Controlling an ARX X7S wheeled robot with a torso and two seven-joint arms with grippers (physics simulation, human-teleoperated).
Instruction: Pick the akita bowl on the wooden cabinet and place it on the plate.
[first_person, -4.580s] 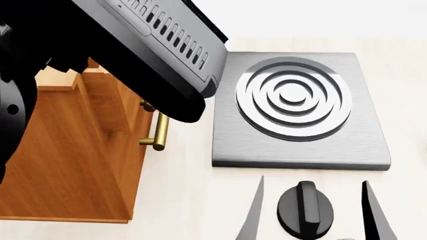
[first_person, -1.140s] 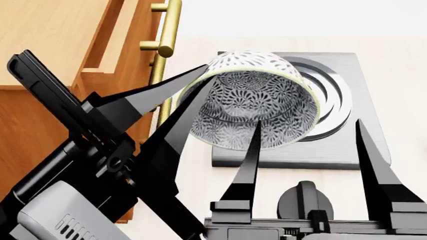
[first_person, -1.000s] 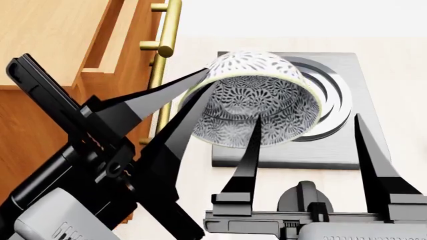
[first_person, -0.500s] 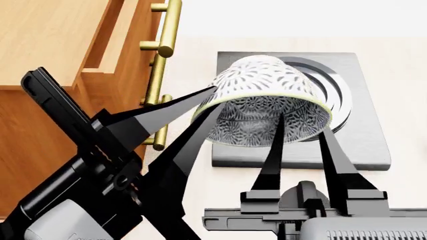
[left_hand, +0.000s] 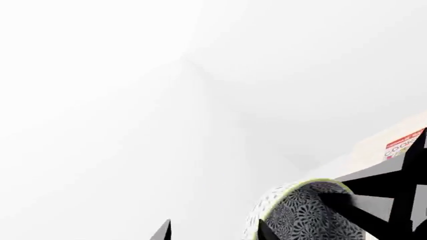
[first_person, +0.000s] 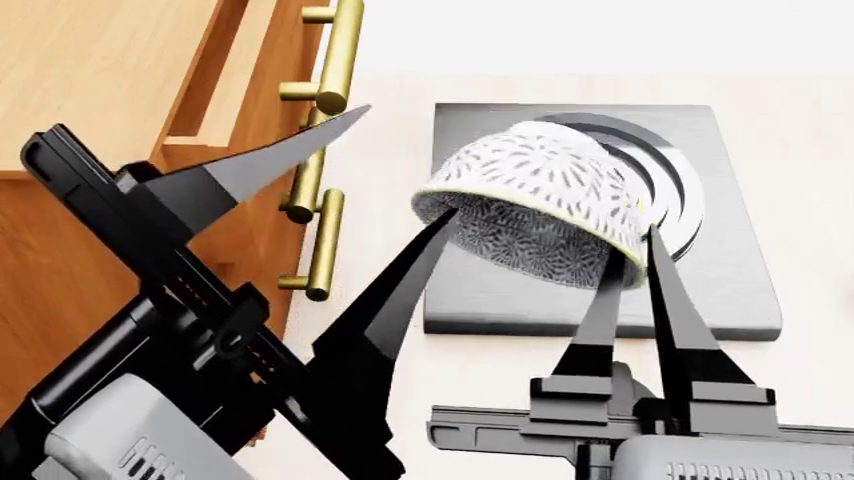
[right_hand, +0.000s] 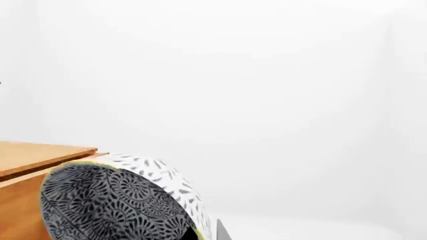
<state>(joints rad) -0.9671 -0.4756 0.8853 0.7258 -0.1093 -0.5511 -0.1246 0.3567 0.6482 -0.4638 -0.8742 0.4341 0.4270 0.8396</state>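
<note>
Bowl (first_person: 541, 205) has changed hands: half a second ago the left gripper (first_person: 400, 170) pinched its rim, and now those fingers are spread wide and have let go. The right gripper (first_person: 627, 262) pinches the rim instead and holds the bowl tipped up in the air over the stove plate (first_person: 734, 270), beside the wooden cabinet (first_person: 94, 120). Nothing is inside the bowl. No plate shows yet, so the bowl must be carried on.
</note>
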